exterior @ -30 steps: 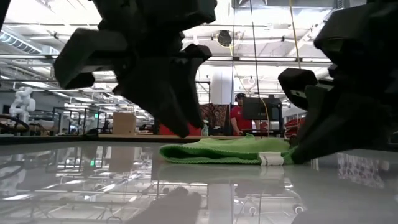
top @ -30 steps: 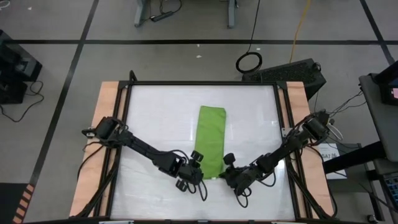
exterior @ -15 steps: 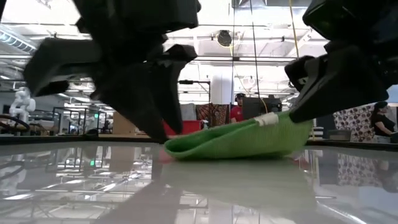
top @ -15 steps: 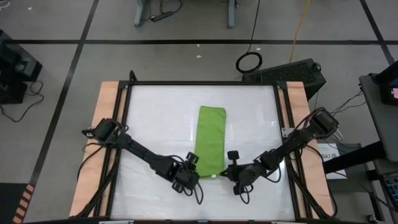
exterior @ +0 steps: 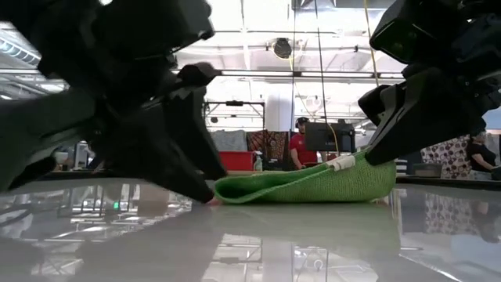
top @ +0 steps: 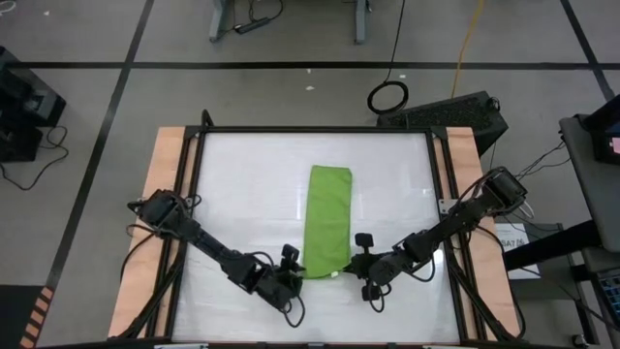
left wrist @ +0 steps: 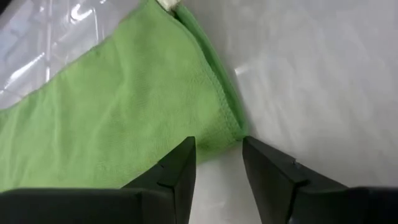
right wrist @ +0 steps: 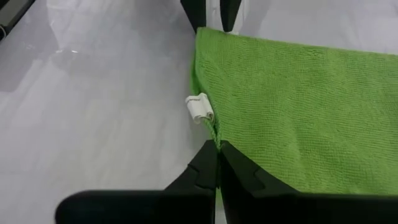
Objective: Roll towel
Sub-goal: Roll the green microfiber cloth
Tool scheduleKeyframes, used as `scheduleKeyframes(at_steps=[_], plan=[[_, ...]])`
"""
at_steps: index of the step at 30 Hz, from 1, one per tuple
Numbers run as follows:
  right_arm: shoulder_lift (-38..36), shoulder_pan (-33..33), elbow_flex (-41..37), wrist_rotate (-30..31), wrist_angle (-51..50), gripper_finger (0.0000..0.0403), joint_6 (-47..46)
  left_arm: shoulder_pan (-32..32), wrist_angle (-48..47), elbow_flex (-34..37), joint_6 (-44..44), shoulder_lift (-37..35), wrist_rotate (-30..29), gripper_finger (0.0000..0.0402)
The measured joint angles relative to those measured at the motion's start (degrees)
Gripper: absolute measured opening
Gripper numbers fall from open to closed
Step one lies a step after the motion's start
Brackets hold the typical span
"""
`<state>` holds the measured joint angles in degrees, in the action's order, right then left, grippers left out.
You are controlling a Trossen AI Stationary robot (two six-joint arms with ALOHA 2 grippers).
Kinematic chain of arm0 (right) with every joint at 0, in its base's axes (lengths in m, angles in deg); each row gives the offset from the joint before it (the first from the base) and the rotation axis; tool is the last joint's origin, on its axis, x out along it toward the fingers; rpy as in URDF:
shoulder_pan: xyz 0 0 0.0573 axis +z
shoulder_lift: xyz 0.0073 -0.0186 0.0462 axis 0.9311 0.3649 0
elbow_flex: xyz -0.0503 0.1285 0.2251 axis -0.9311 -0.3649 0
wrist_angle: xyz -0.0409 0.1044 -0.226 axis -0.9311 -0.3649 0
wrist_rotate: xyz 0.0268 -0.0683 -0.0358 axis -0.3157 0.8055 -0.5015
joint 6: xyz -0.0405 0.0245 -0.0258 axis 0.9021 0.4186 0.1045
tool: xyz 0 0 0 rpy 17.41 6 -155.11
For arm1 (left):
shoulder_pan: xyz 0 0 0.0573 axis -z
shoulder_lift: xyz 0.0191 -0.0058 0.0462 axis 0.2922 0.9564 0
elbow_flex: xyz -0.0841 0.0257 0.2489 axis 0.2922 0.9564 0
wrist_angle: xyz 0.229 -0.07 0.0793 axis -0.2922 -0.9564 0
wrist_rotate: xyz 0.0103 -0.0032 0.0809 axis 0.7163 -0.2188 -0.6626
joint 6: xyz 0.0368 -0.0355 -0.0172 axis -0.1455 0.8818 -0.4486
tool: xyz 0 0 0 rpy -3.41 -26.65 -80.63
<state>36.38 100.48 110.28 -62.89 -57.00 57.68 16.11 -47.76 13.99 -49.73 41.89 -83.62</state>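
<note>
The towel [top: 327,221], a lime-green terry cloth folded into a long strip with a small white tag [right wrist: 200,107], lies mid-table [top: 242,174], glossy white. The right gripper [right wrist: 218,163] pinches its near corner, lifted; the left gripper [left wrist: 217,163] has its fingers apart at the other corner.

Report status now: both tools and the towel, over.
Right tool shut on towel near corner, lifting it. Left tool open at other near corner, not gripping. Nothing in the way.
</note>
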Motion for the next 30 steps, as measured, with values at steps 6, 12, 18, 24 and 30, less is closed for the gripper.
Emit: scheduleKeyframes(at_steps=[6, 12, 18, 24, 30], plan=[[0.0, -0.3, 0.0, -0.9, 0.2, 0.0000, -0.7, 0.5, 6.0, 3.4, 0.9, 0.0, -1.8, 0.0141], [0.0, -0.4, 0.0, -0.8, 1.9, 0.0000, -0.9, -0.1, 11.0, 3.5, -2.7, 2.0, -2.4, 0.0141], [0.0, -0.5, 0.0, -0.8, 2.0, 0.0000, -2.0, -0.8, 14.4, 3.4, -3.2, 3.9, -1.5, 0.0140], [0.0, -0.5, 0.0, -0.8, 1.5, 0.0000, -2.7, -0.9, 15.0, 3.4, -3.3, 4.0, 0.4, 0.0090], [-0.1, -0.6, 0.0, -0.8, -1.6, 0.0000, -5.8, -1.0, 14.5, 3.5, -2.4, 4.0, 4.1, 0.0010]])
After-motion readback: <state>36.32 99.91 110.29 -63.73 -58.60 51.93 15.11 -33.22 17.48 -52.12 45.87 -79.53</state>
